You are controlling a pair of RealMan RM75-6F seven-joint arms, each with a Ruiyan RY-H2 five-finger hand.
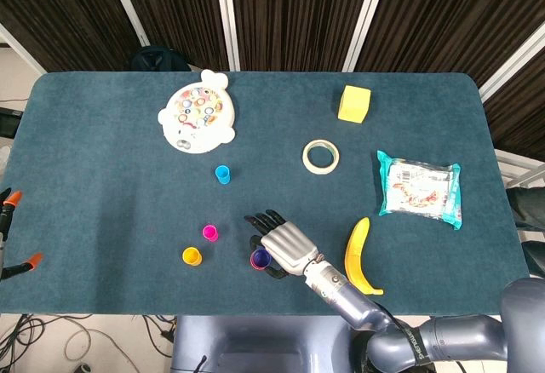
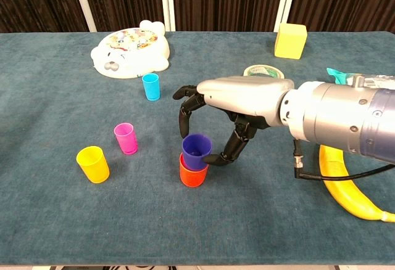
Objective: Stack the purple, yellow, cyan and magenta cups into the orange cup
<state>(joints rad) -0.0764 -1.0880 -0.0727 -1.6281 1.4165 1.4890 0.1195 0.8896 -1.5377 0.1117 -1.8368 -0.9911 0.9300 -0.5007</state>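
The purple cup point(image 2: 196, 152) is seated partly inside the orange cup point(image 2: 192, 175), near the 6 o'clock edge of the counter point(image 1: 102, 177). The right hand point(image 2: 237, 100) is arched over the stack; its fingers point(image 2: 186, 111) are curled around the purple cup, with the thumb tip against the cup's side, so the cup is grasped. The magenta cup point(image 2: 125, 138) and the yellow cup point(image 2: 92, 163) stand at 9 o'clock of the stack. The cyan cup point(image 2: 150, 86) stands at 11 o'clock. The left hand is not visible in the chest view.
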